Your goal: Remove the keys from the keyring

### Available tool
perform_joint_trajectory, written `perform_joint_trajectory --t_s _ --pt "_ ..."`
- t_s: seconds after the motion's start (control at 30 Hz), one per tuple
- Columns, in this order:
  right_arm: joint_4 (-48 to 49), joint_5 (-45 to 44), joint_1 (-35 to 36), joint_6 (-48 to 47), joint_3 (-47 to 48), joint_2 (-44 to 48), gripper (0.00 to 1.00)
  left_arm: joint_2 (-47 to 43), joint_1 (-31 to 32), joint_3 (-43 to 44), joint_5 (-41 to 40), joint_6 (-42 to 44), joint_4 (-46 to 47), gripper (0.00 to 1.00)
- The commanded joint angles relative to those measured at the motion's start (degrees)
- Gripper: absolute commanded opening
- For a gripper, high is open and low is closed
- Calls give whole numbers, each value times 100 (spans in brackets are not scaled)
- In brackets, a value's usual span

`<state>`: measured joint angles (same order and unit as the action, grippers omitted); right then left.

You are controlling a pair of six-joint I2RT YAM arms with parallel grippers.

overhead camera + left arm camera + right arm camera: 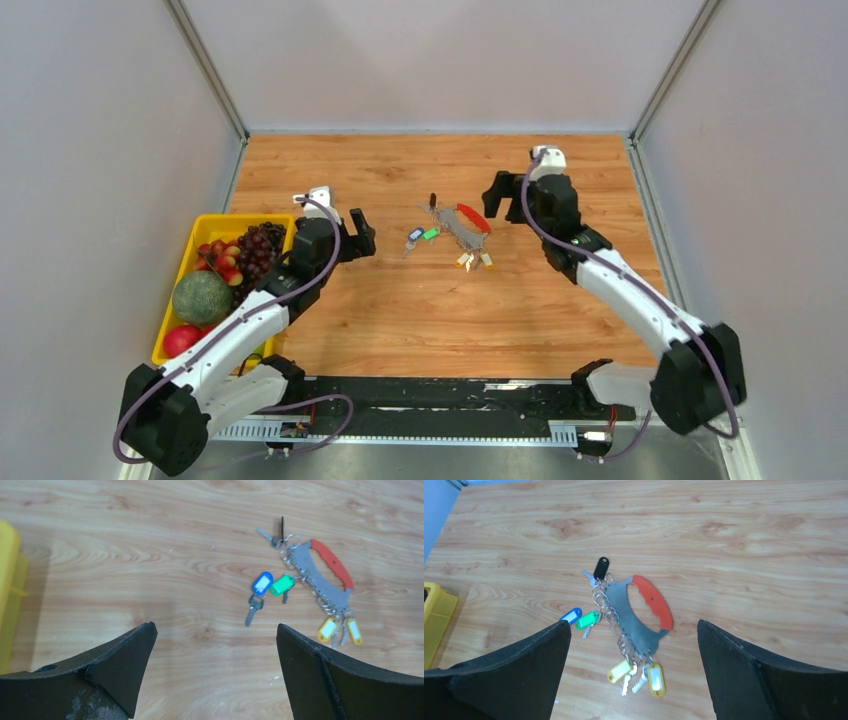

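Wood-grain laminate covers your desk (400, 320), boxed in by pale grey walls (100, 150).

Your left fingers (115, 670) are spread wide with only bare wood between them. They hang to the left of the keys (252, 611), well apart from them. Your right fingers (524, 675) are also spread wide and grip nothing. They hover well above the keyring (636, 625), at its far right.

That keyring lies flat near the middle of the desk, between your two arms and closer to the right one. It is a flat grey metal plate with a curved red grip (654, 602) along its right edge. A row of small split rings runs down its left edge.

- **Near end:** two yellow-tagged keys (655, 680) hang from the rings.
- **Left side:** a green-tagged key (586, 620) hangs off a ring, with a blue-tagged key (570, 615) touching it. You cannot tell from these views whether the blue one is linked to the rings or merely lying against the green one.
- **Far end:** a black tag (601, 567) with a small silver key beside it.

Each coloured tag has a white label slip, but any writing on them is too small to read.

Farther out, at the left edge of the desk, a yellow bin (230, 220) holds dark grapes (262, 245), a green melon (202, 297), a red apple (180, 338) and some small red fruit (218, 258).
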<state>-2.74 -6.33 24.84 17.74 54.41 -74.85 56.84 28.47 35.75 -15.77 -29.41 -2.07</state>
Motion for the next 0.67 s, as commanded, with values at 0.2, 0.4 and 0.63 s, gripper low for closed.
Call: perform_joint_trajectory --t_s 0.2,0.4,0.63 --pt "-84 -1112 3 133 -2422 3111 100 -1625 4 -1062 -392 -395 -391 100" --pt "-108 -1107 3 313 -3147 3911 100 -1811 8 -1521 -377 -973 -288 100" --pt "-206 -1079 3 351 -3296 4085 100 -1721 4 -1506 -647 -738 -458 100"
